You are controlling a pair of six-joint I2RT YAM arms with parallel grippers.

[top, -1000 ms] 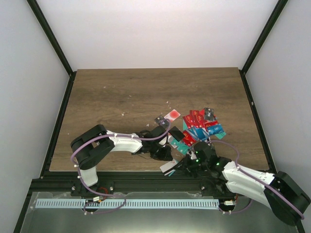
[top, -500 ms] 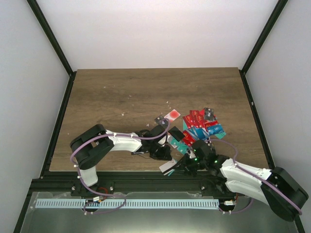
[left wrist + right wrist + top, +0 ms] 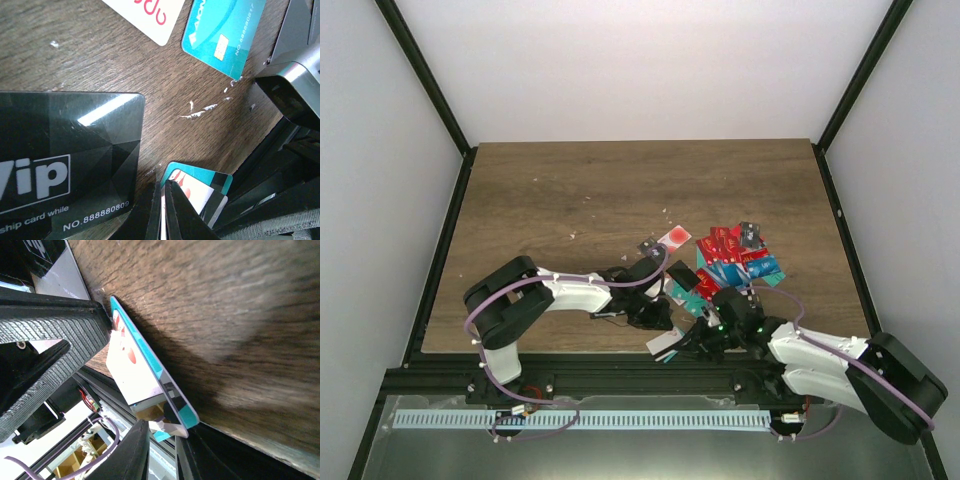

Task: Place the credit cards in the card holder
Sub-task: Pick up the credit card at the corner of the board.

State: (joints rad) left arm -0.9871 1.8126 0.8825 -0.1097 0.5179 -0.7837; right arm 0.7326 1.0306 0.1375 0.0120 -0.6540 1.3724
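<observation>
Pinching 2 credit cards point(image 3: 135, 370), teal and white, on edge at the near rim of the table point(image 3: 570, 190) between the almost-closed fingers of the left gripper point(image 3: 163, 210), probably offering them to the right gripper point(image 3: 162, 450) straddling their end, grip impossible to tell; card pile point(image 3: 732, 252) beyond, card holder not identifiable.

Red, teal, black, perhaps white credit cards point(image 3: 728, 250)

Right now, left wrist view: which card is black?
The VIP card at lower left, flat on the wood. Above it lie a teal card and a white card with red marks.
</observation>
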